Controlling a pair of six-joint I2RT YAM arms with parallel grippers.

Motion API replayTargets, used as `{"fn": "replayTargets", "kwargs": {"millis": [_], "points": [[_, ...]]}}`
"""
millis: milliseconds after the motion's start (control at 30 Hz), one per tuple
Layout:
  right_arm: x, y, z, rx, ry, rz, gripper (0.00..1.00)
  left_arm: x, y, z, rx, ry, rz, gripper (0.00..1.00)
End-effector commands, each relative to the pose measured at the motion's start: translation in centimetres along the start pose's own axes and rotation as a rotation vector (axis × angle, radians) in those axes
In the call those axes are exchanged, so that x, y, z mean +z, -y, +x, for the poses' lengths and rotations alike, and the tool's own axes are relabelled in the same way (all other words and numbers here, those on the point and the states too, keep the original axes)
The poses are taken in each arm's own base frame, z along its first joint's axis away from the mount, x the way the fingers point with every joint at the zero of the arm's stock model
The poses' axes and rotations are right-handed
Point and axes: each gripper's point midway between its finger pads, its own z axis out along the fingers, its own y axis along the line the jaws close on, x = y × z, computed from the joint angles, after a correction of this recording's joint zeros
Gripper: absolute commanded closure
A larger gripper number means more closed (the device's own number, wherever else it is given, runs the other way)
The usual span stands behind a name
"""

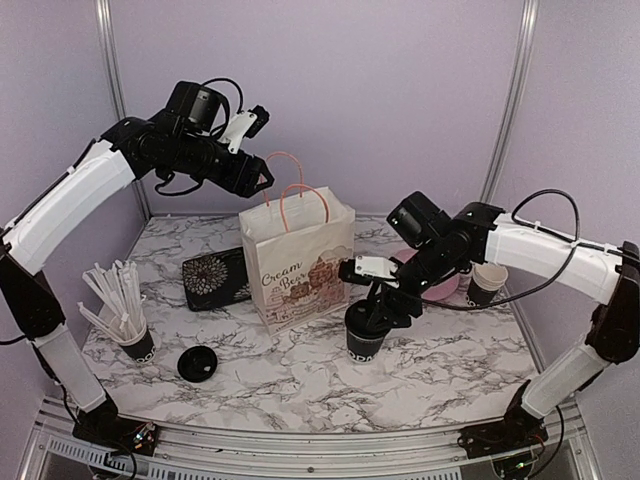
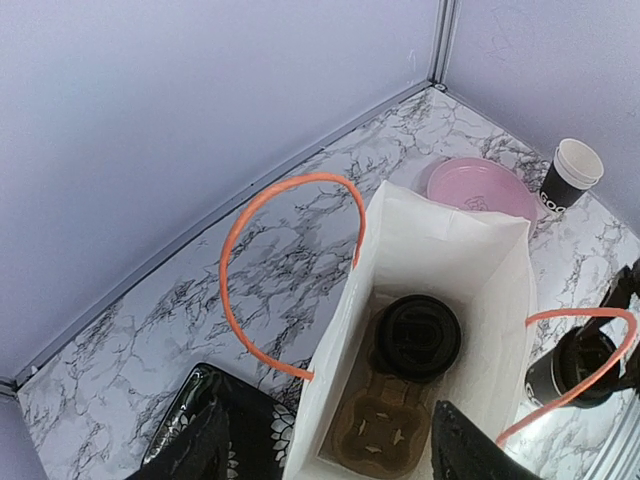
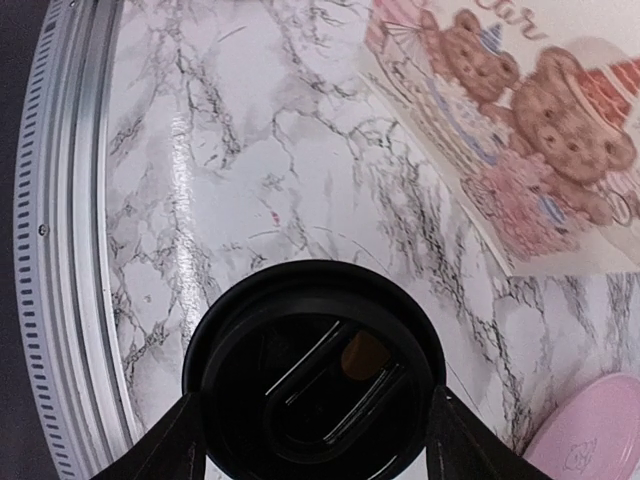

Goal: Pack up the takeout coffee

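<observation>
Black, the jaws of our left gripper (image 1: 264,180) are hanging open over the paper bag (image 1: 300,265), where one lidded cup (image 2: 417,335) is sitting in a cardboard tray (image 2: 372,432). With our right gripper (image 1: 373,314) we are clasping a second cup (image 3: 315,370), in the air above the marble worktop (image 1: 440,365) beside the bag.

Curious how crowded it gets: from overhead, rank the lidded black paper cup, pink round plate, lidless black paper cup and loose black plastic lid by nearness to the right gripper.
1. Lidded black paper cup, between the right gripper fingers.
2. Pink round plate, just behind, rightward.
3. Lidless black paper cup, right edge.
4. Loose black plastic lid, far left.
</observation>
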Motion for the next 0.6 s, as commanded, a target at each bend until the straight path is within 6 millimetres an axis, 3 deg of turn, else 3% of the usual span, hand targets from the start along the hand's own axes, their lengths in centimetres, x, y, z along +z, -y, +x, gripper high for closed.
{"fn": "replayTargets", "kwargs": {"millis": [0, 100, 233, 400, 567], "points": [[1.5, -3.7, -3.3, -0.168, 0.042, -0.059, 0.36, -3.3, -0.5, -1.9, -0.040, 0.070, -0.020, 0.30], [2.8, -5.4, -5.4, -0.236, 0.040, -0.086, 0.36, -4.5, -0.3, -0.9, -0.051, 0.052, -0.019, 0.30], [4.8, -6.2, -7.8, -0.288, 0.036, -0.082, 0.36, -5.5, -0.1, 1.6, -0.046, 0.013, -0.014, 0.30], [7.3, -7.4, -8.9, -0.323, 0.005, -0.124, 0.36, -6.8, 0.1, 4.5, -0.042, -0.022, -0.013, 0.30], [8.8, -8.0, -8.6, -0.335, -0.023, -0.141, 0.34, -7.9, 1.0, 6.3, -0.023, -0.042, 0.030, 0.30]]}}
